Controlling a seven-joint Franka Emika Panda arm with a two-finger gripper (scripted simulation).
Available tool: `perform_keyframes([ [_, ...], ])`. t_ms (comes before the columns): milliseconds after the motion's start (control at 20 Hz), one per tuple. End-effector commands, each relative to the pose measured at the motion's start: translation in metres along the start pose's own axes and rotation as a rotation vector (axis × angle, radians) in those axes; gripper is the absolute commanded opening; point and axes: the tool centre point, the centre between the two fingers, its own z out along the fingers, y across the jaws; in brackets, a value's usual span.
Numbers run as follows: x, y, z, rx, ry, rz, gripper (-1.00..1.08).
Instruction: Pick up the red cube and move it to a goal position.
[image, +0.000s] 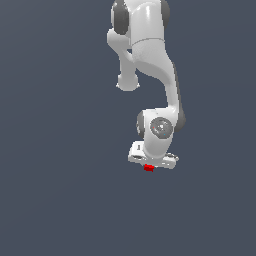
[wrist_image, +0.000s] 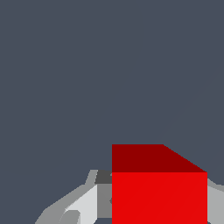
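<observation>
The red cube (image: 148, 168) is a tiny bright red block right under the white hand of the arm, near the middle of the exterior view. My gripper (image: 149, 169) points down and is shut on the cube. In the wrist view the red cube (wrist_image: 159, 192) fills the space between my two grey-white fingers (wrist_image: 83, 205), which press on its two sides. The fingertips are hidden behind the cube in the exterior view. No goal marker shows in either view.
The white arm (image: 150, 60) reaches down from the upper middle of the exterior view. A plain dark grey-blue surface (image: 60, 190) lies all around, with no other object or edge in sight.
</observation>
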Motion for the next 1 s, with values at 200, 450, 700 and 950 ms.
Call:
perform_keyframes([
  [200,-0.002,0.005,-0.008,0.0,0.0,0.0,-1.0],
  [450,-0.005,0.016,-0.026,0.0,0.0,0.0,-1.0],
  [700,-0.011,0.035,-0.056,0.0,0.0,0.0,-1.0],
  [950,-0.02,0.061,-0.1,0.0,0.0,0.0,-1.0],
])
